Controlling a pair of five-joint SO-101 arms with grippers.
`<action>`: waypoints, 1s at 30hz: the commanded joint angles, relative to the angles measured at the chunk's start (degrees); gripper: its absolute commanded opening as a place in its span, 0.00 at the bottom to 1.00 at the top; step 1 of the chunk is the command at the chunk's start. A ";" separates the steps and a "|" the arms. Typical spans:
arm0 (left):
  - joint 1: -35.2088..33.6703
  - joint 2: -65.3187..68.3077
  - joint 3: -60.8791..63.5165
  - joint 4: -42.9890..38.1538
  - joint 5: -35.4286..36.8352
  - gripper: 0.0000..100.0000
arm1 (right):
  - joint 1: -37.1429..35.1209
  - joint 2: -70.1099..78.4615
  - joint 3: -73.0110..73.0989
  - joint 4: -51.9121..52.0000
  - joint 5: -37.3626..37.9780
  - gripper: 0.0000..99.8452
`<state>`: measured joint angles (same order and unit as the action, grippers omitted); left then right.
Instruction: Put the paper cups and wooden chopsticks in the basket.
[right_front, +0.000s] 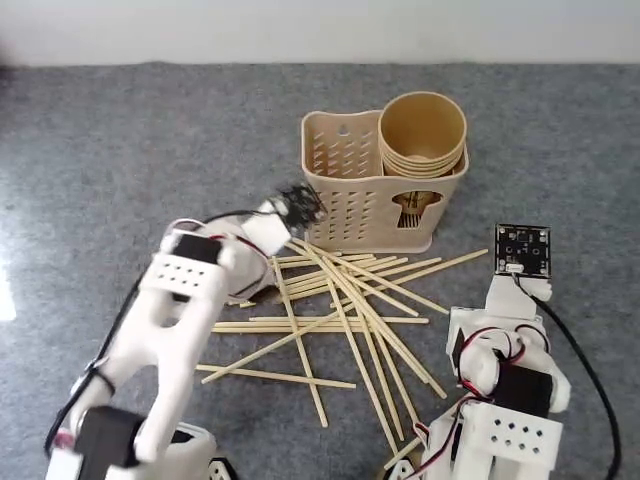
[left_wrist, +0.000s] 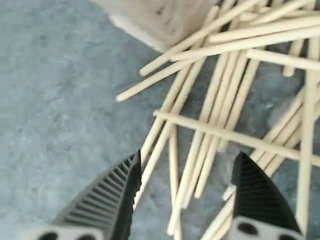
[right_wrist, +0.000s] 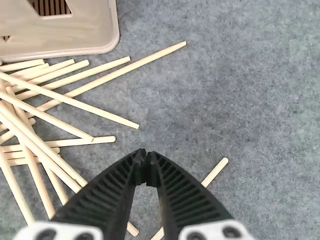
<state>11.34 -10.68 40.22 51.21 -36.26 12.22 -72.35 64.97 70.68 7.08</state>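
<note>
basket (right_front: 355, 215): beige, with holes, upright on grey carpet (right_front: 120, 150)
paper cups (right_front: 424, 130): stacked inside the basket, in its compartment on the right arm's side
wooden chopsticks (right_front: 340, 310): scattered crosswise on the carpet, just in front of the basket
left gripper (left_wrist: 190, 157): fingers wide apart, nothing between them, above chopsticks near the basket's base
right gripper (right_wrist: 146, 152): fingers pressed together, holding nothing, over carpet in front of the basket

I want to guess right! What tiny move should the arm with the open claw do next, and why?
Probably lower the left gripper and close on the wooden chopsticks: its jaws hang open just above them, they lie on the carpet, and the paper cups already sit in the basket.
</note>
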 joint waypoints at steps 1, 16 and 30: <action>1.58 3.08 -0.84 -4.84 -1.23 0.29 | -0.13 -0.48 -1.49 -0.57 -0.62 0.01; 2.55 6.59 -0.84 -3.60 -6.68 0.29 | -0.66 -0.48 -0.09 -0.75 -0.70 0.01; -20.40 -31.56 8.40 8.26 1.93 0.25 | -16.48 0.04 2.20 -6.37 -0.53 0.01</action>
<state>-4.84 -32.75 46.46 58.95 -36.70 -2.29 -72.26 67.08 67.43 6.90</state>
